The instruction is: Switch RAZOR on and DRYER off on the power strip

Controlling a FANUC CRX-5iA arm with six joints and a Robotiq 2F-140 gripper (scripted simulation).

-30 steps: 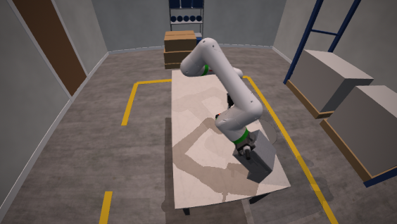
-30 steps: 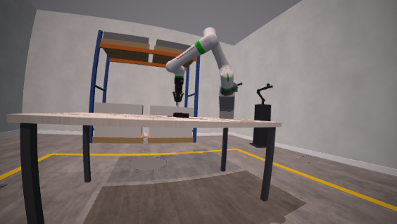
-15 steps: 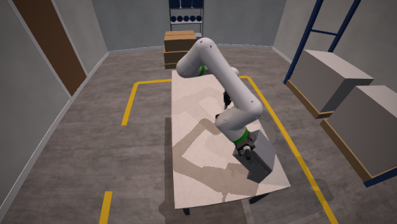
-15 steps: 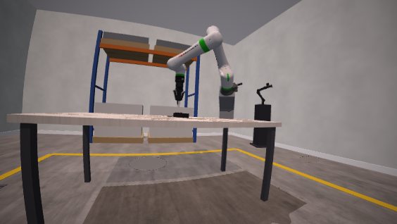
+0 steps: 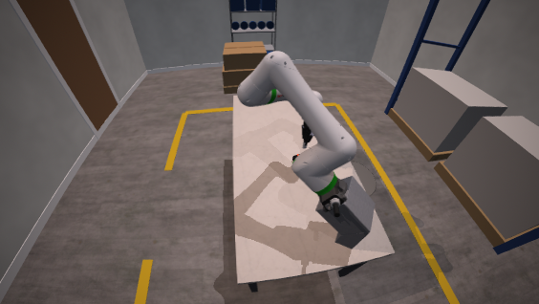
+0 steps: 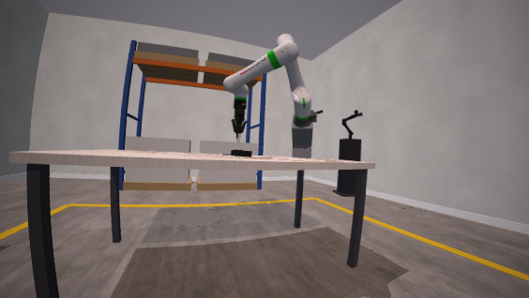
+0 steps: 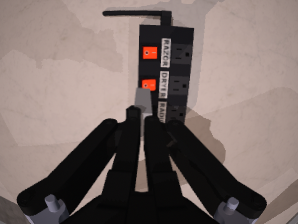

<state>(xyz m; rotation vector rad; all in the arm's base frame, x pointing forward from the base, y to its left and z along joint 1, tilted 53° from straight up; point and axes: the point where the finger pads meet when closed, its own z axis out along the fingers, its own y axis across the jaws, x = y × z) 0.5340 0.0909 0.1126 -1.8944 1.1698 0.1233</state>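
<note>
The black power strip [image 7: 166,72] lies face up on the table, its short cable at the far end. In the wrist view two of its switches glow orange-red: the far one [image 7: 149,51] and the middle one [image 7: 148,84]. The near switch is hidden behind my fingertips. The white labels beside the switches read RAZOR, DRYER and, partly hidden, RADIO. My gripper [image 7: 142,99] is shut on a small grey piece, its tips just over the strip's near end. In the exterior view the gripper [image 6: 238,136] hangs a little above the strip [image 6: 240,152]. In the top view the arm hides the strip, and the gripper [image 5: 305,139] shows only partly.
The robot's grey base block [image 5: 351,210] stands on the table's right edge. A blue rack with grey boxes [image 5: 454,110] stands to the right of the table. Cardboard boxes [image 5: 244,64] sit beyond the far end. A black stand with a small arm [image 6: 350,150] is by the wall.
</note>
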